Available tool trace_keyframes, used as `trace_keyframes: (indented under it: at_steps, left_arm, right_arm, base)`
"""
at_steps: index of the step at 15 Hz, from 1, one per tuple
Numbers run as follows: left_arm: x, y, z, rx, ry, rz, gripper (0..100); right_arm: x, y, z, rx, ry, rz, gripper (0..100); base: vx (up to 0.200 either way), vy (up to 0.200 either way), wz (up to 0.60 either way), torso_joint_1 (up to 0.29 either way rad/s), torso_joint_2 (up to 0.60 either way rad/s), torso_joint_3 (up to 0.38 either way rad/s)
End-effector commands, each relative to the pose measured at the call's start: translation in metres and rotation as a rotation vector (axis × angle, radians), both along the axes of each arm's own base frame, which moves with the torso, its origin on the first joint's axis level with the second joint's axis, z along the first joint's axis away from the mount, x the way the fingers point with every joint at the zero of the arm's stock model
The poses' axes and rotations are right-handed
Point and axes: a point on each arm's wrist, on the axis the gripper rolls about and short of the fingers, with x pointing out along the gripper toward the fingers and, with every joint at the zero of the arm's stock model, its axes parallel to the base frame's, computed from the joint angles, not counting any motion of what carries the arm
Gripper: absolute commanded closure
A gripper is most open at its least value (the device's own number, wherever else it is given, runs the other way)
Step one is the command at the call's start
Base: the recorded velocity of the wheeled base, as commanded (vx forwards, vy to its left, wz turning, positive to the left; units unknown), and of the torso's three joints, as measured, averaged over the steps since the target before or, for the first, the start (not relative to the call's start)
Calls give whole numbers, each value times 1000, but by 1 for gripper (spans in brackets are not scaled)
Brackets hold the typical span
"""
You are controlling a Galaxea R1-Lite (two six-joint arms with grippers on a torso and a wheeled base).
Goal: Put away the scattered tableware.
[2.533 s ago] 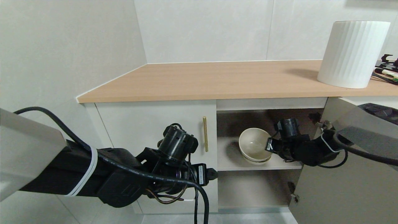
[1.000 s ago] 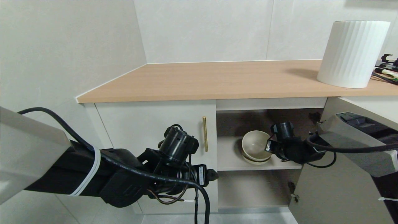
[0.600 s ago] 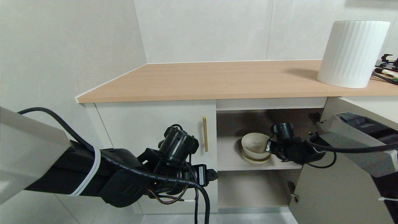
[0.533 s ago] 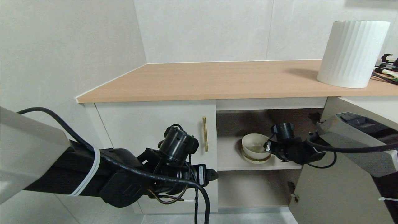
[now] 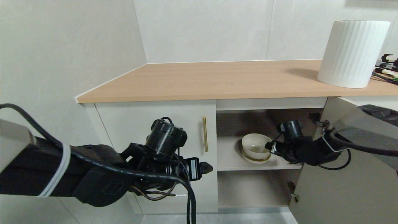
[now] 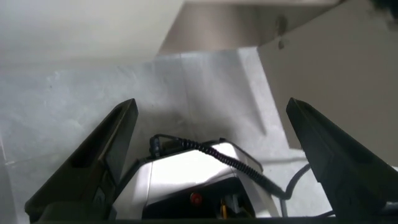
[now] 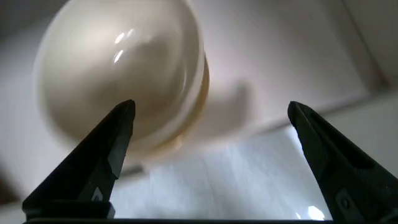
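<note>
I see my left arm point(image 5: 93, 174) black at the wrist and grey higher up. It carries a round black cap point(image 5: 166, 137), a white label point(image 5: 193, 169) and a thick black cable point(image 5: 190, 205) tied down by a white band point(image 5: 57, 165). The right arm point(image 5: 314, 152) matches. The left gripper point(image 6: 210, 109) and right gripper point(image 7: 211, 109) have dark, tapered wedge fingers.

a glossy cream bowl point(image 5: 255, 147) stands upright with its mouth up and nothing inside, nested on a second, shallower dish point(image 5: 252, 161) whose yellowish rim peeks out just beneath it. the stack rests on the upper shelf point(image 5: 228, 160) of the open cabinet point(image 5: 267, 104), right of centre and slightly below the middle of the head view, near the shelf's middle.
</note>
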Motion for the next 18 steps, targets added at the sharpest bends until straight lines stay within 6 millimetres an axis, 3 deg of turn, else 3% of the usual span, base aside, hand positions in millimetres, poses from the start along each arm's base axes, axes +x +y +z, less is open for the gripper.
trace_keyframes:
  at_steps: [1, 2, 5, 7, 10, 12, 18]
  left_arm:
    - [-17, 32, 32, -47, -78, 44, 0]
    - [-29, 49, 44, -62, -108, 71, 0]
    - [-62, 74, 67, -89, -156, 82, 0]
    - [-93, 92, 63, -30, -185, 19, 0]
    - [-107, 112, 66, -32, -229, 66, 0]
    - [-108, 115, 68, -38, -243, 72, 0]
    - [-99, 110, 65, 1, -240, 46, 0]
  right_arm:
    - [-67, 1, 67, 29, -22, 132, 0]
    - [-97, 3, 89, 38, -26, 185, 0]
    - [-151, 1, 115, 34, -14, 253, 0]
    - [-198, -3, 135, 35, -17, 320, 0]
    - [-246, -10, 157, 19, 12, 408, 0]
    - [-258, -17, 156, 0, 60, 414, 0]
    - [-260, -17, 150, -10, 83, 412, 0]
  base:
    - [0, 0, 0, 0, 0, 0]
    - [0, 0, 0, 0, 0, 0]
    - [0, 0, 0, 0, 0, 0]
    - [0, 0, 0, 0, 0, 0]
    - [0, 0, 0, 0, 0, 0]
    - [0, 0, 0, 0, 0, 0]
    - [-33, 0, 0, 1, 0, 0]
